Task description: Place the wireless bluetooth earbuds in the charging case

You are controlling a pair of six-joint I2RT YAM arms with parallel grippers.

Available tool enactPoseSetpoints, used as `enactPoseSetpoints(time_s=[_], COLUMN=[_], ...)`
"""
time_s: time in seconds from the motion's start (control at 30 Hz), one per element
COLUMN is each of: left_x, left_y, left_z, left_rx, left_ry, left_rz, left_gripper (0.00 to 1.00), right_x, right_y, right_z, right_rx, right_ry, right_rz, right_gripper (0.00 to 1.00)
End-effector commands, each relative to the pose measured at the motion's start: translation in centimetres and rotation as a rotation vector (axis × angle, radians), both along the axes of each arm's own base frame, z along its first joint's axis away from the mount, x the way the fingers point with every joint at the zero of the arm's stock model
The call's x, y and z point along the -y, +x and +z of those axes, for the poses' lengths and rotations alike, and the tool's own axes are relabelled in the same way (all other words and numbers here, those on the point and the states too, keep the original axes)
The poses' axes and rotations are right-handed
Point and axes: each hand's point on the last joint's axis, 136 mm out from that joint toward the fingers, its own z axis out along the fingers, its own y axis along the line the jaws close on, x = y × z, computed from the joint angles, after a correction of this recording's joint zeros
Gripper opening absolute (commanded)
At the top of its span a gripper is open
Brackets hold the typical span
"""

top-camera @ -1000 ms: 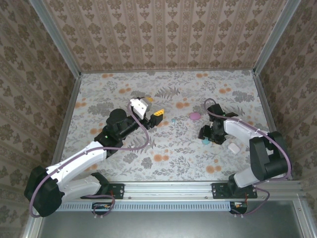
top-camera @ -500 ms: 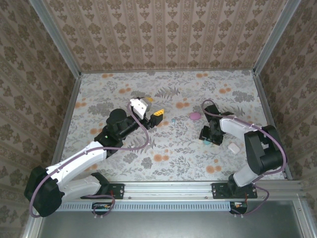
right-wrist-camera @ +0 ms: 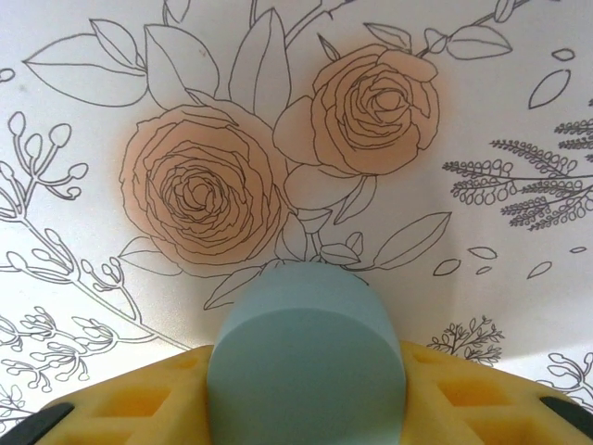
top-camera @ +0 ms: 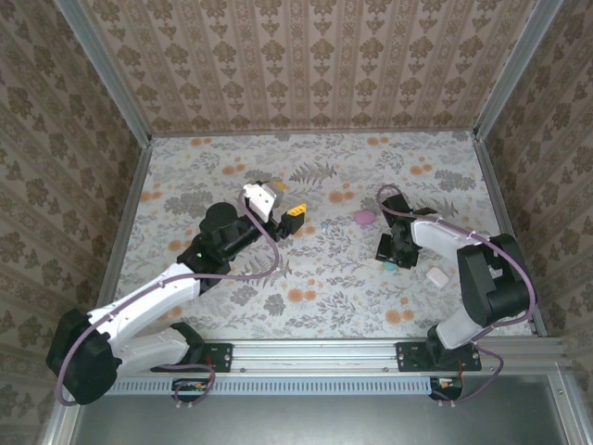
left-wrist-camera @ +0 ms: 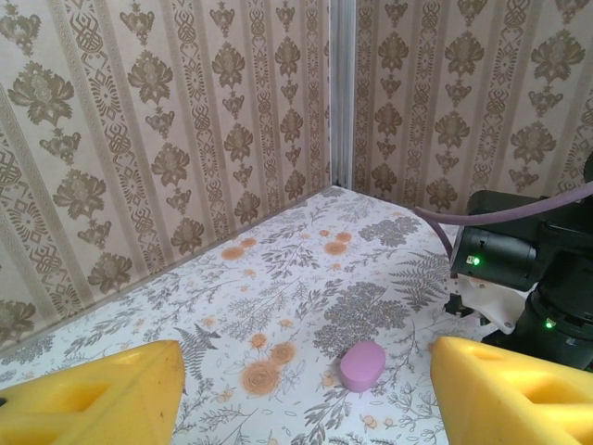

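teal charging case point(right-wrist-camera: 306, 352) sits between yellow fingers point(right-wrist-camera: 130, 399) of the right gripper point(right-wrist-camera: 306, 403).

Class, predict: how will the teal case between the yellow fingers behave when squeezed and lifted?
Probably rigid: the teal case keeps a crisp moulded edge. Its smooth rounded sides may slip between the yellow pads. Likely light: tiny beside the right arm.

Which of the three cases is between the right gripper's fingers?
The teal case, sitting between the right gripper's yellow fingers; the pink case and white case lie apart from it.
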Motion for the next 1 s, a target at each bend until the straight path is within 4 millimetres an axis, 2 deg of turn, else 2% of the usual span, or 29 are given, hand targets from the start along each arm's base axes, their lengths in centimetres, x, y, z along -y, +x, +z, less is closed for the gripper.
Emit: enactPoseSetpoints(time_s=[0.0, 0.17, 0.27, 0.37, 0.5, 0.53, 0.63, 0.77, 0.97], left_x=[0.0, 0.0, 0.0, -0.3, -1.6, -1.9, -2.1, -0.3, 3.1], left_y=[0.1, 0.2, 0.4, 1.1, 3.0, 3.4, 4.3, 4.0, 2.7], left_z=[0.1, 0.1, 0.0, -0.3, -1.1, -1.2, -0.9, -0.3, 0.2], left_rx=[-0.001, -0.008, -0.027, -0.095, -0.281, -0.34, -0.489, -0.626, -0.793], left_ry=[-0.013, -0.015, -0.021, -0.03, -0.082, -0.094, -0.133, -0.173, -0.194], left_rz=[-0.003, -0.002, 0.01, 0.035, 0.105, 0.111, 0.106, -0.003, -0.192], left_gripper=[0.72, 0.72, 0.72, 0.72, 0.7, 0.69, 0.69, 0.7, 0.7], right_x=[0.0, -0.3, -1.5, -3.8, -7.4, -8.5, -10.6, -12.8, -15.0], right_y=[-0.2, -0.3, 0.2, 1.6, 2.9, 3.4, 3.3, 2.8, 2.4], right_z=[0.3, 0.3, 1.2, 4.5, 11.2, 13.5, 17.8, 21.0, 22.8], right_rx=[-0.007, -0.002, 0.043, 0.167, 0.434, 0.534, 0.709, 0.861, 0.952], right_ry=[-0.015, -0.003, 0.029, 0.108, 0.165, 0.169, 0.176, 0.138, 0.033], right_rz=[0.018, 0.036, 0.099, 0.221, 0.47, 0.539, 0.701, 0.904, 1.139], right_gripper=[0.46, 0.45, 0.44, 0.44, 0.41, 0.4, 0.38, 0.36, 0.36])
